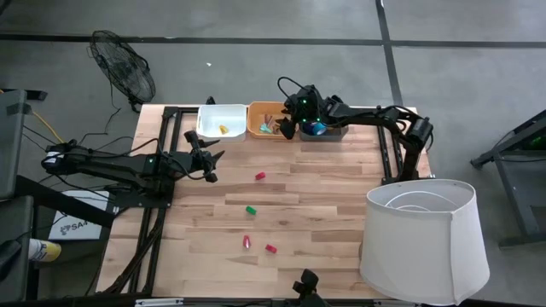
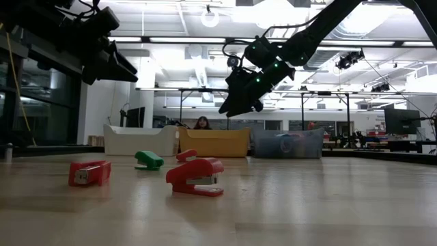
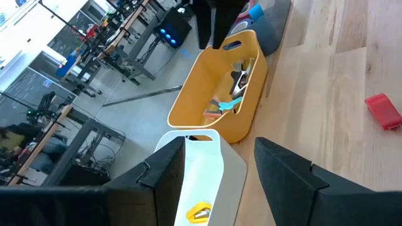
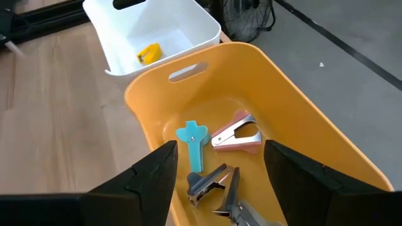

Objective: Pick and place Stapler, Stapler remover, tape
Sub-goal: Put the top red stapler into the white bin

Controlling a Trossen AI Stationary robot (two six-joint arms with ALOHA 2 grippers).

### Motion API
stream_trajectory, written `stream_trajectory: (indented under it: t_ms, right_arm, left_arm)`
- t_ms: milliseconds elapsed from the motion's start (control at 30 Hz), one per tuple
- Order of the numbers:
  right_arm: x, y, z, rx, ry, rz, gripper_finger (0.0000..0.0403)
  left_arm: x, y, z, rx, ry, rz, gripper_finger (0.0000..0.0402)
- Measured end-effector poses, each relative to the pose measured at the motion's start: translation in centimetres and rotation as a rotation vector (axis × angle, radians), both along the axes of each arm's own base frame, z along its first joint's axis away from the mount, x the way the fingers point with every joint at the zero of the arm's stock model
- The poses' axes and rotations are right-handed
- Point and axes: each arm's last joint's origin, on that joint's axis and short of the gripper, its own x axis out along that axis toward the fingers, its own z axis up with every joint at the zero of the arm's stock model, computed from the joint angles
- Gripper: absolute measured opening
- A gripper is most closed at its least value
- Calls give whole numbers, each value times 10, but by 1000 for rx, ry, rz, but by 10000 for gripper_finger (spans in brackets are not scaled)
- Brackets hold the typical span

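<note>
The wooden bench carries three bins in a row along its far edge: a white bin at the left, an orange bin in the middle and a grey bin at the right.

The right tool hangs above the orange bin with its fingers spread and nothing between them. Inside that bin, seen from the right wrist, lie a pink staple remover, a light blue staple remover and a dark metal staple remover beside one another on the bin floor.

The white bin holds one small yellow stapler.

The grey bin holds blue tape; further contents cannot be told.

The left tool hovers over the left part of the bench, just in front of the white bin, with its fingers spread and empty.

Four small staplers lie loose on the open bench: a red stapler toward the middle, a green stapler nearer, and two more red staplers close together nearest the front edge.

A white lampshade stands at the near right corner.

In the low view, a person shows in the room beyond the bins.
</note>
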Motion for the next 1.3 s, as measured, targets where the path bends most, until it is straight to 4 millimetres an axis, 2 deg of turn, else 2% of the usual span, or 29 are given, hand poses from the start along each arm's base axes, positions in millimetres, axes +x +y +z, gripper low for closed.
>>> stream_trajectory:
  t_ms: [300, 467, 800, 1133, 1300]
  right_arm:
    - [0, 2, 2, -6, 5, 9, 229]
    - [-3, 7, 15, -36, -2, 25, 229]
    - [-15, 23, 30, -27, 91, 62, 227]
    - [-14, 35, 30, -40, 153, 63, 227]
    - [-15, 50, 25, -8, 244, 93, 227]
  left_arm:
    - [0, 0, 0, -8, -2, -13, 186]
    - [0, 0, 0, -13, -6, -12, 186]
    - [0, 0, 0, -18, -10, -13, 186]
    - [1, -1, 0, -34, -13, -40, 186]
    - [2, -3, 0, -84, -35, -96, 186]
